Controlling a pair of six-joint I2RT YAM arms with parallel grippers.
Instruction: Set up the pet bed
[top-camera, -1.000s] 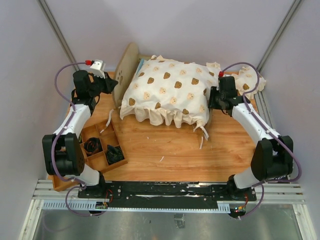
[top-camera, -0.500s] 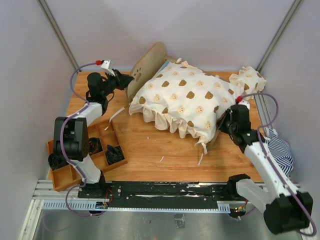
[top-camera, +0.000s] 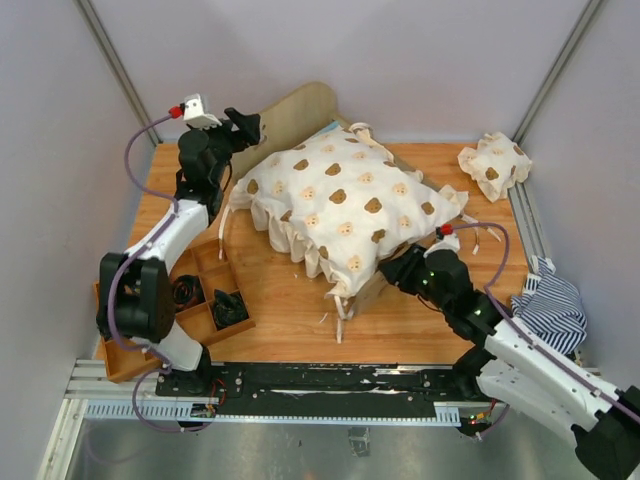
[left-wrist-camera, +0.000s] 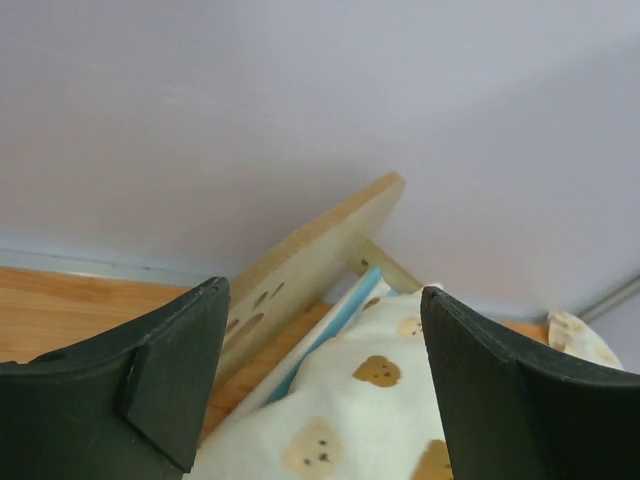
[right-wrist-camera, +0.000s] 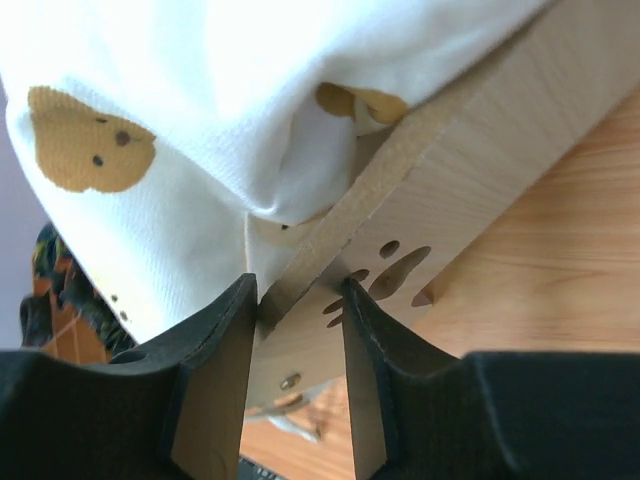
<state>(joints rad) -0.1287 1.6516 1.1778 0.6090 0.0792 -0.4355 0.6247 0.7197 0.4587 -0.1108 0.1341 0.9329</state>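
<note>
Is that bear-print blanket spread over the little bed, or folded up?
Spread. The cover drapes across the pet bed, with its ruffles hanging over the sides; the headboard stands clear.

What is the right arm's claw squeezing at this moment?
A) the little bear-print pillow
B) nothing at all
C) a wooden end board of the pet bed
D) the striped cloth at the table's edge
C: the wrist view shows the right claw pinching the pet bed by its wooden board's edge.
</note>
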